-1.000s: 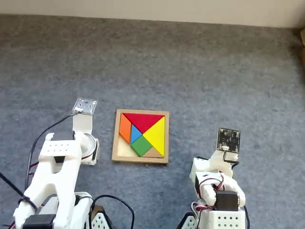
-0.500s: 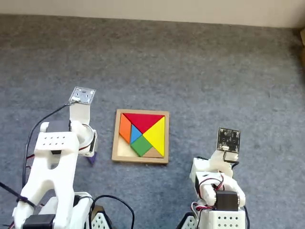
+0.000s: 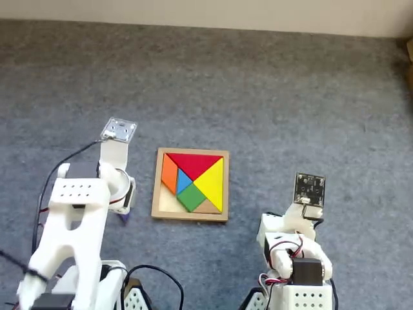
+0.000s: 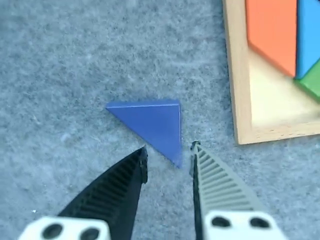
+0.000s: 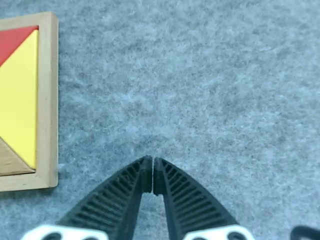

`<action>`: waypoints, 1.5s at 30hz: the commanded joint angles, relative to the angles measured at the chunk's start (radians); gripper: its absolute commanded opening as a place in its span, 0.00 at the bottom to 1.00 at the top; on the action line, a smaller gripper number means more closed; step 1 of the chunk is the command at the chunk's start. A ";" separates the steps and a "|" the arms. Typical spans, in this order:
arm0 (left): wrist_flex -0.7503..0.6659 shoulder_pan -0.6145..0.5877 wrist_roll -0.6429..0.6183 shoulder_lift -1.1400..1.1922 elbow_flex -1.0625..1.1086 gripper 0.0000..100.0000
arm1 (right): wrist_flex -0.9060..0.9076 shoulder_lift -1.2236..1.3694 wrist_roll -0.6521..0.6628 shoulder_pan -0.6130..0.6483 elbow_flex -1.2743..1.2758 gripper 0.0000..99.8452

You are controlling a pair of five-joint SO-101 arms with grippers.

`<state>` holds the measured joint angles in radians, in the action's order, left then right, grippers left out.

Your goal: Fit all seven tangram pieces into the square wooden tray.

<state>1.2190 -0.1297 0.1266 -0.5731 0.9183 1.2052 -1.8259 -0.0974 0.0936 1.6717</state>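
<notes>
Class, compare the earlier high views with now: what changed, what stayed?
The left gripper moved forward, then slightly toward the tray, uncovering a corner of the blue triangle in the high view; it is open, holding nothing. The right gripper and tray stayed put.

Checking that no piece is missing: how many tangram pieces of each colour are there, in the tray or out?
red piece: 1
orange piece: 1
light blue piece: 1
yellow piece: 1
green piece: 1
brown piece: 1
dark blue piece: 1
Total: 7

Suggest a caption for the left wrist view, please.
Open left end effector at a corner of the blue triangle, beside the wooden tray.
</notes>
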 commanded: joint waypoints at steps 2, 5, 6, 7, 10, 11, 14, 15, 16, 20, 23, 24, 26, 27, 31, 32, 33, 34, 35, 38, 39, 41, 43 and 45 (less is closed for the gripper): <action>0.063 0.021 0.009 -0.193 -0.053 0.14 | 0.004 -0.012 -0.008 -0.010 0.119 0.02; 0.117 0.022 0.009 -0.321 -0.051 0.14 | 0.004 -0.012 -0.008 -0.010 0.119 0.02; 0.130 0.022 0.012 -0.357 -0.051 0.14 | 0.004 -0.012 -0.008 -0.010 0.119 0.02; 0.144 0.022 0.037 -0.383 -0.051 0.14 | 0.004 -0.012 -0.008 -0.010 0.119 0.02; 0.196 0.021 0.115 -0.420 -0.050 0.14 | 0.004 -0.012 -0.008 -0.010 0.119 0.02; 0.210 0.021 0.123 -0.420 -0.048 0.14 | 0.004 -0.012 -0.008 -0.010 0.119 0.02; 0.233 0.019 0.158 -0.420 -0.016 0.15 | 0.004 -0.012 -0.008 -0.010 0.119 0.02; 0.230 0.018 0.166 -0.420 0.001 0.15 | 0.004 -0.012 -0.008 -0.010 0.119 0.02; 0.229 0.016 0.167 -0.423 0.015 0.15 | 0.004 -0.012 -0.008 -0.010 0.119 0.02; 0.227 -0.022 0.167 -0.427 0.044 0.23 | 0.004 -0.012 -0.008 -0.010 0.119 0.02; 0.210 -0.051 0.167 -0.421 0.077 0.31 | 0.004 -0.012 -0.008 -0.010 0.119 0.02; 0.195 -0.051 0.167 -0.421 0.101 0.32 | 0.004 -0.012 -0.008 -0.010 0.119 0.02; 0.155 -0.050 0.170 -0.421 0.153 0.31 | 0.004 -0.012 -0.008 -0.010 0.119 0.02; 0.133 -0.048 0.172 -0.420 0.179 0.31 | 0.004 -0.012 -0.008 -0.010 0.119 0.02; 0.048 -0.045 0.172 -0.420 0.271 0.31 | 0.004 -0.012 -0.008 -0.010 0.119 0.02; 0.034 -0.044 0.172 -0.420 0.291 0.31 | 0.004 -0.012 -0.008 -0.010 0.119 0.02; 0.025 -0.044 0.172 -0.420 0.306 0.31 | 0.004 -0.012 -0.008 -0.010 0.119 0.02; 0.017 -0.044 0.180 -0.418 0.315 0.31 | 0.004 -0.012 -0.008 -0.010 0.119 0.02; 0.014 -0.044 0.190 -0.418 0.320 0.31 | 0.004 -0.012 -0.008 -0.010 0.119 0.02; 0.014 -0.045 0.195 -0.418 0.321 0.31 | 0.004 -0.012 -0.008 -0.010 0.119 0.02; 0.014 -0.044 0.195 -0.418 0.321 0.31 | 0.004 -0.012 -0.008 -0.010 0.119 0.02; 0.014 -0.044 0.195 -0.418 0.323 0.31 | 0.004 -0.012 -0.008 -0.010 0.119 0.02; 0.012 -0.044 0.195 -0.418 0.325 0.31 | 0.004 -0.012 -0.008 -0.010 0.119 0.02; -0.003 -0.044 0.195 -0.418 0.335 0.31 | 0.004 -0.012 -0.008 -0.010 0.119 0.02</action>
<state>1.2405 -0.1649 0.3107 -0.9782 1.2497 1.2052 -1.8259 -0.0974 0.0936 1.6717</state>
